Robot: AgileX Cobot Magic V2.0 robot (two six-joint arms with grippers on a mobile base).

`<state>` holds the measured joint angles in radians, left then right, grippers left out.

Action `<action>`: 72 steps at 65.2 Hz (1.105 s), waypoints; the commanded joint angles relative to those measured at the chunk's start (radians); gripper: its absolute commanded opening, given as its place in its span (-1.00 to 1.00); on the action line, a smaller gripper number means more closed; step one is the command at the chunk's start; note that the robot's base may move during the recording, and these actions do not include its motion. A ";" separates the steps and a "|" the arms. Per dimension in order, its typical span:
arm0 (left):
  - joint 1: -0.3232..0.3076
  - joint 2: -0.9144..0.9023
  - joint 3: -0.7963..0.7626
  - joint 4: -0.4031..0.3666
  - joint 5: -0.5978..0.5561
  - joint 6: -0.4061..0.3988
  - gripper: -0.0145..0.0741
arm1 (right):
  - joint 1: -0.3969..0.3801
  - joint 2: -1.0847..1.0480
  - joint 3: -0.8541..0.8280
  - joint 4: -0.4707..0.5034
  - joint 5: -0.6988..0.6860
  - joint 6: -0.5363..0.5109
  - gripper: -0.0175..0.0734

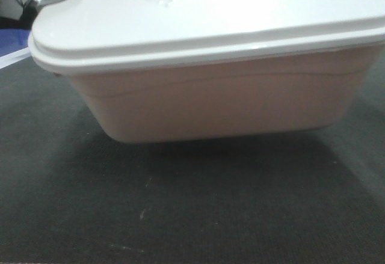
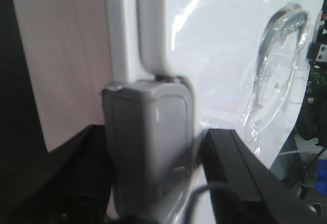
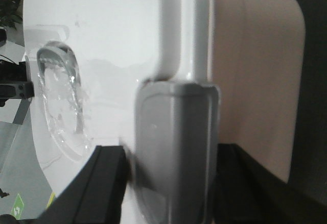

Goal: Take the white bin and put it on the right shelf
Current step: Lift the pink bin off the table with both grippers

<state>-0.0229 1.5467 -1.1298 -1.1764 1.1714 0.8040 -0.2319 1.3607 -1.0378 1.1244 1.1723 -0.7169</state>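
Exterior front-facing: white bin aloft, my left claw and right claw clamped on its latches. Next: carry level to right shelf.

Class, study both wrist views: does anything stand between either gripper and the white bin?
Nothing visible does. The left gripper and right gripper each have fingers on both sides of a grey latch on the white bin. The right shelf is out of view, so that path cannot be judged.

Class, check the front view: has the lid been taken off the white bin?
No, the glossy lid covers the white bin, its rim overhanging the pinkish wall.
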 commanded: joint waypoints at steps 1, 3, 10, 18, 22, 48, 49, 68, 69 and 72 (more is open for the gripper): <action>-0.011 -0.037 -0.067 -0.103 0.116 0.012 -0.08 | 0.006 -0.054 -0.036 0.096 0.163 -0.018 0.32; -0.011 -0.038 -0.078 -0.103 0.121 0.012 -0.08 | 0.006 -0.058 -0.036 0.096 0.163 -0.020 0.32; -0.011 -0.040 -0.117 -0.106 0.143 0.014 -0.08 | 0.006 -0.081 -0.036 0.096 0.163 -0.034 0.32; -0.011 -0.065 -0.154 -0.106 0.143 0.016 -0.08 | 0.006 -0.117 -0.036 0.096 0.163 -0.038 0.32; -0.011 -0.087 -0.161 -0.106 0.143 0.016 -0.08 | 0.006 -0.134 -0.036 0.096 0.163 -0.038 0.32; -0.011 -0.263 -0.159 -0.098 0.139 0.016 -0.08 | 0.009 -0.255 -0.036 0.117 0.162 -0.037 0.32; -0.011 -0.269 -0.157 -0.098 0.139 0.016 -0.08 | 0.009 -0.259 -0.036 0.121 0.162 -0.037 0.32; -0.011 -0.420 -0.038 -0.100 0.116 0.012 -0.08 | 0.009 -0.342 -0.036 0.141 0.162 -0.035 0.32; -0.011 -0.431 -0.032 -0.100 0.112 0.012 -0.08 | 0.009 -0.345 -0.036 0.143 0.162 -0.035 0.32; -0.011 -0.452 -0.012 -0.100 0.100 0.012 -0.08 | 0.009 -0.348 -0.036 0.153 0.162 -0.033 0.32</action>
<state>-0.0170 1.1617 -1.1406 -1.1102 1.1570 0.8087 -0.2336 1.0448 -1.0386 1.1113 1.1927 -0.7385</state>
